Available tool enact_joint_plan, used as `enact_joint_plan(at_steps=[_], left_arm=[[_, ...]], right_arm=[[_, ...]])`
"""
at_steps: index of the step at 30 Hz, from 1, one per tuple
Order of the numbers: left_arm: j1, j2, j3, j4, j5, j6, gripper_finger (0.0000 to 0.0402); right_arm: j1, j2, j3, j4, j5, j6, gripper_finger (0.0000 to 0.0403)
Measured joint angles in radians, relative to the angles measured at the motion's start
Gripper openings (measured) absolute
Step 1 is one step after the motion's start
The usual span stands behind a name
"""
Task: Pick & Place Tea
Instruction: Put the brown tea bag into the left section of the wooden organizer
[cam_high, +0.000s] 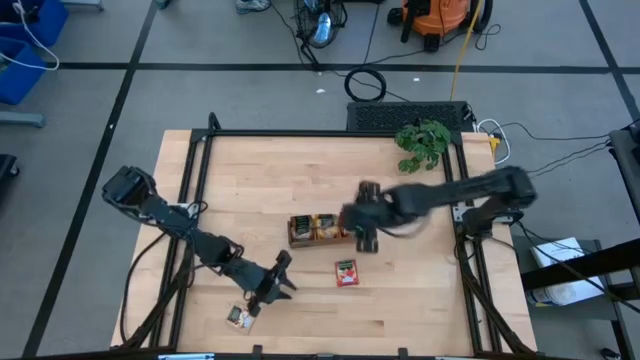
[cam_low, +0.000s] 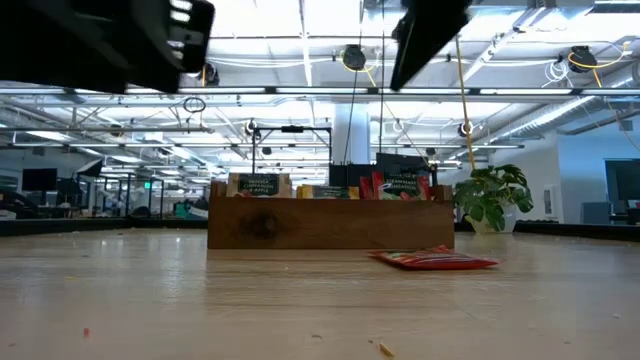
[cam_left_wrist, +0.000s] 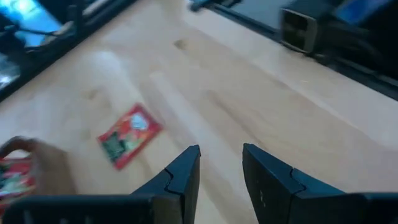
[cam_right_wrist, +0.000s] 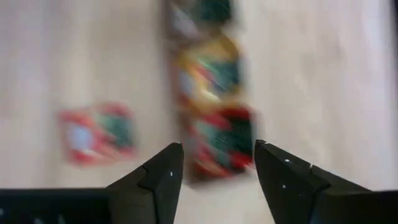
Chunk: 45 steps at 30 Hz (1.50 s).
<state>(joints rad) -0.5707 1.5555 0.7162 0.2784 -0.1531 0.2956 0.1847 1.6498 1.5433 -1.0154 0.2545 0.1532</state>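
A long brown tray (cam_high: 300, 240) stands mid-table with tea sachets (cam_right_wrist: 214, 134) upright in its compartments. One red tea sachet (cam_high: 346, 272) lies flat on the table just in front of it, also seen as the red sachet (cam_left_wrist: 129, 135) in the left wrist view. Another sachet (cam_high: 238, 317) lies flat near the front edge. My right gripper (cam_right_wrist: 217, 168) hangs open above the tray's right end, holding nothing. My left gripper (cam_high: 280, 275) is low over the table left of the red sachet. Its fingers (cam_left_wrist: 186, 174) are open with nothing between them.
A leafy green plant (cam_high: 423, 145) stands at the far right of the table. A black frame rail (cam_high: 330, 133) runs around the tabletop. Bare wood lies right of the red sachet (cam_low: 432, 259) and along the front edge.
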Motion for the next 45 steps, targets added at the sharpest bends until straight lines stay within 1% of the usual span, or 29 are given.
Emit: enact_joint_plan(at_steps=[3, 6, 8, 10, 12, 14, 16, 18, 20, 21, 22, 24, 25, 27, 29, 31, 33, 34, 37, 39, 41, 43, 45], left_arm=[[-0.037, 0.000, 0.000, 0.002, -0.001, 0.026, 0.0127], [-0.064, 0.000, 0.000, 0.027, -0.018, 0.043, 0.0127], [-0.076, 0.000, 0.000, 0.061, -0.042, 0.043, 0.0127], [-0.087, 0.000, 0.000, 0.096, -0.068, 0.036, 0.0127], [-0.088, 0.000, 0.000, 0.115, -0.094, 0.008, 0.0127], [-0.088, 0.000, 0.000, 0.117, -0.127, -0.055, 0.0127], [-0.088, 0.000, 0.000, 0.105, -0.173, -0.140, 0.0127], [-0.082, 0.000, 0.000, 0.088, -0.221, -0.265, 0.0127], [-0.066, 0.000, 0.000, 0.077, -0.227, -0.390, 0.0127], [-0.057, -0.001, 0.000, 0.064, -0.216, -0.438, 0.0127], [-0.051, -0.001, 0.000, 0.047, -0.199, -0.453, 0.0127], [-0.058, -0.001, 0.000, 0.007, -0.185, -0.436, 0.0127], [-0.076, -0.001, 0.000, -0.015, -0.198, -0.414, 0.0127], [-0.118, -0.001, 0.005, -0.082, -0.272, -0.427, 0.0124], [-0.155, 0.000, 0.044, -0.211, -0.308, -0.541, 0.0115], [-0.196, 0.000, 0.114, -0.370, -0.294, -0.716, 0.0103], [-0.257, 0.009, 0.196, -0.564, -0.276, -0.892, 0.0089], [-0.287, 0.025, 0.239, -0.650, -0.261, -0.951, 0.0080], [-0.375, 0.071, 0.364, -0.850, -0.242, -1.070, 0.0049], [-0.414, 0.089, 0.427, -0.886, -0.233, -1.168, 0.0028], [-0.444, 0.112, 0.452, -0.886, -0.196, -1.261, 0.0009], [-0.471, 0.145, 0.458, -0.879, -0.182, -1.335, 0.0005], [-0.494, 0.181, 0.460, -0.848, -0.171, -1.398, 0.0011]], right_arm=[[0.090, -0.121, -0.219, 0.351, -0.024, 0.010, 0.0174], [0.176, -0.194, -0.460, 0.744, -0.042, -0.038, 0.0161], [0.226, -0.208, -0.601, 0.984, -0.053, -0.083, 0.0151], [0.270, -0.209, -0.710, 1.182, -0.046, -0.127, 0.0140], [0.295, -0.201, -0.789, 1.353, -0.024, -0.138, 0.0126], [0.295, -0.188, -0.845, 1.472, 0.013, -0.138, 0.0107], [0.291, -0.175, -0.881, 1.520, 0.038, -0.139, 0.0082], [0.284, -0.165, -0.896, 1.538, 0.034, -0.154, 0.0052], [0.282, -0.163, -0.901, 1.532, 0.027, -0.183, 0.0018], [0.280, -0.163, -0.901, 1.526, 0.013, -0.187, 0.0009], [0.278, -0.163, -0.901, 1.523, 0.001, -0.191, 0.0006], [0.278, -0.163, -0.901, 1.523, -0.023, -0.195, 0.0011], [0.279, -0.163, -0.901, 1.525, -0.026, -0.204, 0.0013], [0.282, -0.163, -0.901, 1.531, -0.045, -0.218, 0.0013], [0.282, -0.163, -0.901, 1.540, -0.087, -0.218, 0.0007], [0.281, -0.163, -0.901, 1.549, -0.162, -0.219, 0.0002], [0.282, -0.163, -0.901, 1.567, -0.234, -0.219, 0.0001], [0.282, -0.163, -0.901, 1.580, -0.258, -0.219, 0.0001], [0.282, -0.163, -0.900, 1.596, -0.253, -0.214, 0.0001], [0.285, -0.152, -0.900, 1.597, -0.220, -0.185, 0.0001], [0.298, -0.136, -0.900, 1.595, -0.153, -0.165, 0.0000], [0.304, -0.117, -0.898, 1.618, -0.153, -0.169, 0.0000], [0.309, -0.105, -0.878, 1.627, -0.155, -0.170, 0.0000]])
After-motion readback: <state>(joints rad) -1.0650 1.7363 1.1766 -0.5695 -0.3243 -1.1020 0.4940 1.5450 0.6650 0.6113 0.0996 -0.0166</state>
